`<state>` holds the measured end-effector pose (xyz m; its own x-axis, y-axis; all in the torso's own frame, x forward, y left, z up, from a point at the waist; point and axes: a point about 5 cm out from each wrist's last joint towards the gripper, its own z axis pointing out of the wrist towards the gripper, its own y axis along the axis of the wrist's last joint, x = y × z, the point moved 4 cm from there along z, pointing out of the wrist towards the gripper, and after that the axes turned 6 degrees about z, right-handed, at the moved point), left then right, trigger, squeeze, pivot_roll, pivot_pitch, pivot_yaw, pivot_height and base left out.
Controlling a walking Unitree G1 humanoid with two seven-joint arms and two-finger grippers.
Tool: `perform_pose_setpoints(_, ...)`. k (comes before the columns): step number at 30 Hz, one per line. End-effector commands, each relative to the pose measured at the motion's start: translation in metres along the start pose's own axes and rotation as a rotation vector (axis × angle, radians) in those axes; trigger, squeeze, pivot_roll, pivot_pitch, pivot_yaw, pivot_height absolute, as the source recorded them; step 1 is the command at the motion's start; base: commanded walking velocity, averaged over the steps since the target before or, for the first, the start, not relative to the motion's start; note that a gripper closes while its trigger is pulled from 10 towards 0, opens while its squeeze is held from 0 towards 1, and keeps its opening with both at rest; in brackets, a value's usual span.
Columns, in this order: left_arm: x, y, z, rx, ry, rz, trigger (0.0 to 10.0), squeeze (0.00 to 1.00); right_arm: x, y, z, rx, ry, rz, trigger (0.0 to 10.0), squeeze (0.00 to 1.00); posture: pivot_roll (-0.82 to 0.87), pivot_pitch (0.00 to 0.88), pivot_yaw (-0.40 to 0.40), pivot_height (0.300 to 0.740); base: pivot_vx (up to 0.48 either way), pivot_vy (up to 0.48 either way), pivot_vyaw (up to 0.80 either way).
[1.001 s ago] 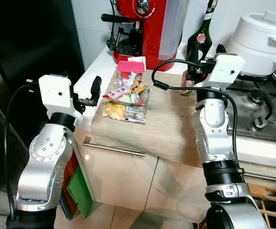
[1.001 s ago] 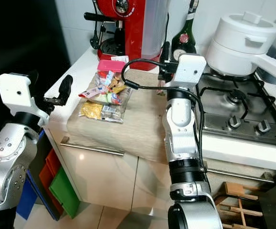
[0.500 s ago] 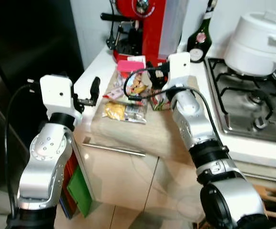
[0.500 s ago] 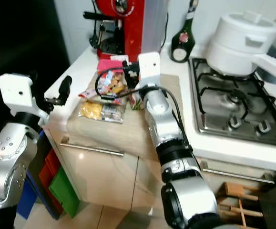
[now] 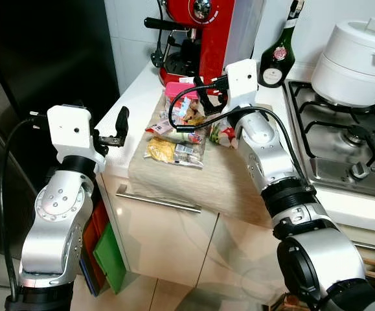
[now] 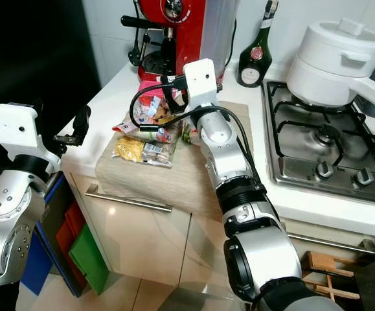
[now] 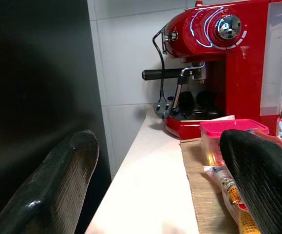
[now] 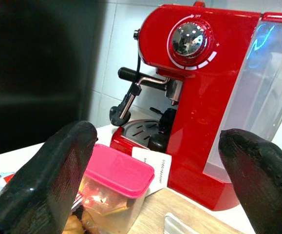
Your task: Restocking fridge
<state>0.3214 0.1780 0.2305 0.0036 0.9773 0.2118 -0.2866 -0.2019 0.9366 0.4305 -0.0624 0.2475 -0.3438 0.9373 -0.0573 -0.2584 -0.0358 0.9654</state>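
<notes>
Left eye view: the left hand (image 5: 118, 129), fingers spread and empty, hangs at the worktop's (image 5: 135, 97) left edge. Just inside that edge a clear bag of snacks (image 5: 177, 136) lies on a wooden board (image 5: 226, 181). Over the bag the right hand (image 5: 203, 100) hovers released, facing the pink-lidded box (image 8: 114, 183) and red coffee machine (image 5: 206, 39).

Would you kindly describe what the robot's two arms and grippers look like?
Both arms are jointed silver metal with black collar rings. Each wrist carries a white boxy camera housing, fed by a looping black cable. The left gripper and right gripper each have two long, rounded, matte black fingers.
</notes>
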Motion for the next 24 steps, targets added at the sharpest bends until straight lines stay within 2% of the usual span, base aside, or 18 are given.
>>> perform_pose_setpoints(1, -0.001, 0.003, 0.001, -0.006, -0.008, 0.002, 10.0, 0.00, -0.011, 0.017, 0.001, -0.056, -0.025, -0.001, 10.0, 0.00, 0.06, 0.000, -0.027, 0.740, 0.000, 0.000, 0.00)
perform_pose_setpoints(2, -0.001, 0.003, 0.001, -0.007, -0.010, 0.002, 10.0, 0.00, -0.026, 0.031, 0.001, -0.099, -0.061, -0.002, 10.0, 0.00, 0.06, 0.000, -0.023, 0.740, 0.000, 0.000, 0.00)
perform_pose_setpoints(3, -0.001, 0.003, 0.001, -0.007, -0.010, 0.002, 10.0, 0.00, -0.026, 0.031, 0.001, -0.099, -0.061, -0.002, 10.0, 0.00, 0.06, 0.000, -0.023, 0.740, 0.000, 0.000, 0.00)
perform_pose_setpoints(5, -0.001, 0.003, 0.001, -0.007, -0.013, 0.003, 10.0, 0.00, -0.050, 0.050, -0.002, -0.153, -0.133, 0.013, 10.0, 0.00, 0.05, 0.000, -0.017, 0.740, 0.000, 0.000, 0.00)
perform_pose_setpoints(6, -0.001, 0.003, 0.001, -0.007, -0.013, 0.003, 10.0, 0.00, -0.050, 0.050, -0.002, -0.153, -0.133, 0.013, 10.0, 0.00, 0.05, 0.000, -0.017, 0.740, 0.000, 0.000, 0.00)
perform_pose_setpoints(7, -0.001, 0.003, 0.002, -0.007, -0.019, 0.005, 10.0, 0.00, -0.072, 0.060, -0.008, -0.182, -0.213, 0.065, 10.0, 0.00, 0.05, 0.000, -0.011, 0.740, 0.000, 0.000, 0.00)
perform_pose_setpoints(8, -0.001, 0.003, 0.002, -0.007, -0.019, 0.005, 10.0, 0.00, -0.072, 0.060, -0.008, -0.182, -0.213, 0.065, 10.0, 0.00, 0.05, 0.000, -0.011, 0.740, 0.000, 0.000, 0.00)
perform_pose_setpoints(10, -0.001, 0.003, 0.002, -0.007, -0.025, 0.007, 10.0, 0.00, -0.090, 0.060, -0.014, -0.172, -0.284, 0.135, 10.0, 0.00, 0.05, 0.000, -0.005, 0.740, 0.000, 0.000, 0.00)
perform_pose_setpoints(11, -0.001, 0.003, 0.002, -0.007, -0.025, 0.007, 10.0, 0.00, -0.090, 0.060, -0.014, -0.172, -0.284, 0.135, 10.0, 0.00, 0.05, 0.000, -0.005, 0.740, 0.000, 0.000, 0.00)
perform_pose_setpoints(12, 0.000, 0.004, 0.003, -0.007, -0.029, 0.009, 10.0, 0.00, -0.096, 0.051, -0.020, -0.129, -0.304, 0.161, 10.0, 0.00, 0.04, 0.000, -0.001, 0.740, 0.000, 0.000, 0.00)
perform_pose_setpoints(14, -0.001, 0.003, 0.004, -0.005, -0.035, 0.011, 10.0, 0.00, -0.096, 0.038, -0.024, -0.061, -0.315, 0.222, 10.0, 0.00, 0.04, 0.000, 0.003, 0.740, 0.000, 0.000, 0.00)
perform_pose_setpoints(16, -0.001, 0.003, 0.005, -0.003, -0.038, 0.016, 10.0, 0.00, -0.092, 0.033, -0.026, -0.031, -0.302, 0.246, 10.0, 0.00, 0.03, 0.000, 0.005, 0.740, 0.000, 0.000, 0.00)
perform_pose_setpoints(18, -0.002, 0.002, 0.005, 0.001, -0.046, 0.017, 10.0, 0.00, -0.074, 0.030, -0.030, 0.004, -0.224, 0.245, 10.0, 0.00, 0.03, 0.000, 0.014, 0.740, 0.000, 0.000, 0.00)
perform_pose_setpoints(19, -0.003, 0.001, 0.006, 0.002, -0.053, 0.015, 10.0, 0.00, -0.061, 0.030, -0.033, 0.004, -0.139, 0.227, 10.0, 0.00, 0.02, 0.000, 0.016, 0.740, 0.000, 0.000, 0.00)
perform_pose_setpoints(21, -0.005, 0.001, 0.006, 0.002, -0.062, 0.014, 10.0, 0.00, -0.055, 0.030, -0.035, -0.001, -0.059, 0.216, 10.0, 0.00, 0.02, 0.000, 0.018, 0.740, 0.000, 0.000, 0.00)
perform_pose_setpoints(23, -0.006, 0.000, 0.007, 0.001, -0.069, 0.014, 10.0, 0.00, -0.050, 0.030, -0.040, -0.004, 0.093, 0.181, 10.0, 0.00, 0.02, 0.000, 0.018, 0.740, 0.000, 0.000, 0.00)
perform_pose_setpoints(24, -0.006, 0.000, 0.007, 0.001, -0.069, 0.014, 10.0, 0.00, -0.050, 0.030, -0.040, -0.004, 0.093, 0.181, 10.0, 0.00, 0.02, 0.000, 0.018, 0.740, 0.000, 0.000, 0.00)
